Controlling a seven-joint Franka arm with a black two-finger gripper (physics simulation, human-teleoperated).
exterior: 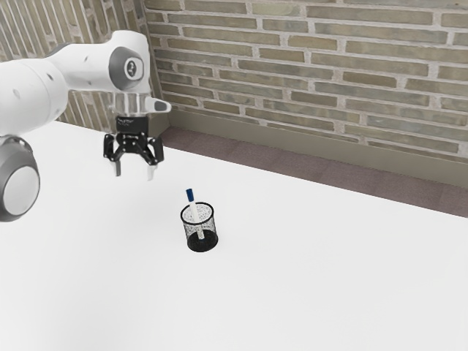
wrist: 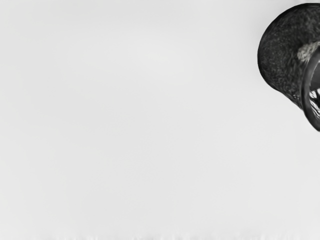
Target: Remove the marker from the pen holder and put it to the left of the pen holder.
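My gripper (exterior: 134, 173) hangs above the table in the exterior view, fingers apart and pointing down, with nothing between them. Toward the exterior view's right and lower than the hand, the black mesh pen holder (exterior: 201, 243) stands upright on the table. The white marker (exterior: 196, 214) with a dark blue end leans inside it, that blue end sticking up above the rim. In the wrist view the pen holder (wrist: 285, 55) is partly cut off by the picture's edge; I cannot make out the marker there.
The white table (exterior: 314, 270) extends around the pen holder on all sides. Behind its far edge are a dark reddish floor (exterior: 292, 172) and a brick wall (exterior: 314, 80).
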